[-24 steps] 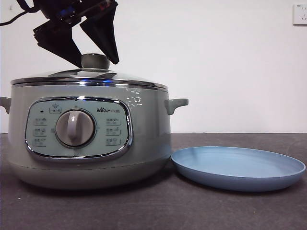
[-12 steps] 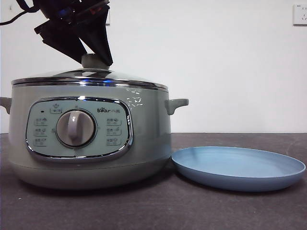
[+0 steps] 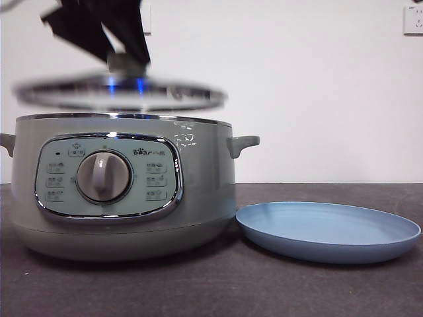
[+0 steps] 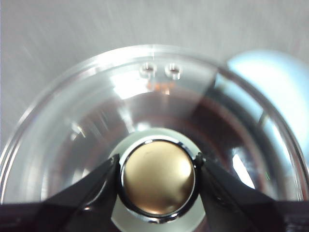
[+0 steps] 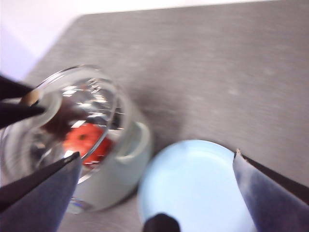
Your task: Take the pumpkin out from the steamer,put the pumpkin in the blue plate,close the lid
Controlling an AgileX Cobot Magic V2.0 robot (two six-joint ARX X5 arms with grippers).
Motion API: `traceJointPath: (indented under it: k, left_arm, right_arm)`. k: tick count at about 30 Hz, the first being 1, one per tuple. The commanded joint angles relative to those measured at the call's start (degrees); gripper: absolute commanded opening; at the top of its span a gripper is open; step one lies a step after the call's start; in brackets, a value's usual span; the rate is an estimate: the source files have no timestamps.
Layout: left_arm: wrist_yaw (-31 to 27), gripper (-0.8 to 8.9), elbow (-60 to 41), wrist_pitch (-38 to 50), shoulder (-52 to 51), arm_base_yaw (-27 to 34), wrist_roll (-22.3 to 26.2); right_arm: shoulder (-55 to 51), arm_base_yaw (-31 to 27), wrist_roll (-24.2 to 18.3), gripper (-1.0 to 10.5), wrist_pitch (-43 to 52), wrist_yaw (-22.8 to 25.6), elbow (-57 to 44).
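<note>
The pumpkin (image 5: 83,141) sat inside the steamer (image 3: 122,191); the blue plate (image 3: 328,231) beside it was bare. The left gripper (image 4: 158,176) clamped the knob of the lid (image 3: 119,92), which had risen off the rim since half a second before; the right gripper (image 5: 157,169) hung high, jaws wide

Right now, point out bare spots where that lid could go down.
The blue plate is bare, but it's meant for the pumpkin. Dark table lies bare in front of the plate and behind it, right of the steamer. It is crowded above the steamer: the left gripper holds the lid there.
</note>
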Motion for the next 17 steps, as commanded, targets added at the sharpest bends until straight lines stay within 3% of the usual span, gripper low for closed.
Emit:
traceJointPath:
  k: [1, 4, 12, 17]
  left_arm:
    - [0.2, -0.09, 3.0, 2.0, -4.7, -0.1, 0.7]
    - [-2.1, -0.09, 4.7, -0.2, -8.1, -0.1, 0.7]
    - [-14.5, -0.09, 6.6, -6.6, -18.2, -0.1, 0.7]
    - [-22.2, -0.09, 6.6, -10.4, -24.0, -0.1, 0.7]
  right_arm:
    - [1.1, 1.7, 1.1, 5.3, 2.4, -1.0, 0.1]
    - [2.9, 4.9, 1.3, 5.3, 5.0, -1.1, 0.1]
    - [12.7, 18.1, 1.5, 5.3, 11.6, -0.8, 0.9]
    - [22.4, 25.7, 1.6, 5.3, 11.1, 1.8, 5.7]
